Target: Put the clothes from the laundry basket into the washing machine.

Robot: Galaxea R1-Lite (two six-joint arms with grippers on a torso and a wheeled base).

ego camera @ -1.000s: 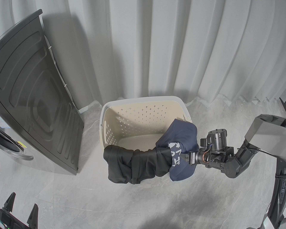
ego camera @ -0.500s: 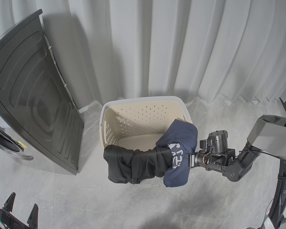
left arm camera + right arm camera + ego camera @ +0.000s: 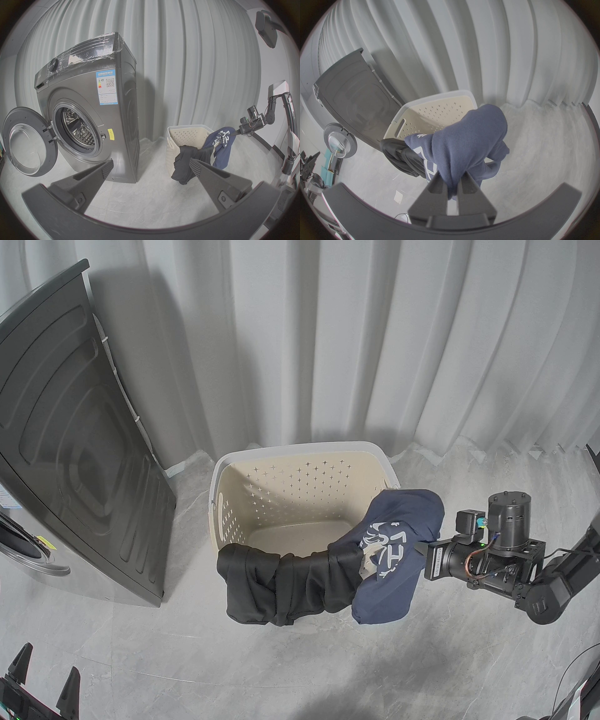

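Blue shirt (image 3: pixel 400 534) dragged rightward, now hanging at the basket's (image 3: pixel 300 449) right corner.
My right tool (image 3: pixel 452 184) has just clenched on it; black garment (image 3: pixel 281 584) unmoved on the near rim; left tool (image 3: pixel 150 168) released.

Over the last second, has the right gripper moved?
Yes. The right gripper, shut on the navy blue garment, has moved toward the robot's right, away from the laundry basket rim, dragging the garment outward with it.

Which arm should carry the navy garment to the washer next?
Right. The right fingers are shut on the navy garment at the laundry basket rim. The left fingers hang open and empty, nearer the washing machine with its door open.
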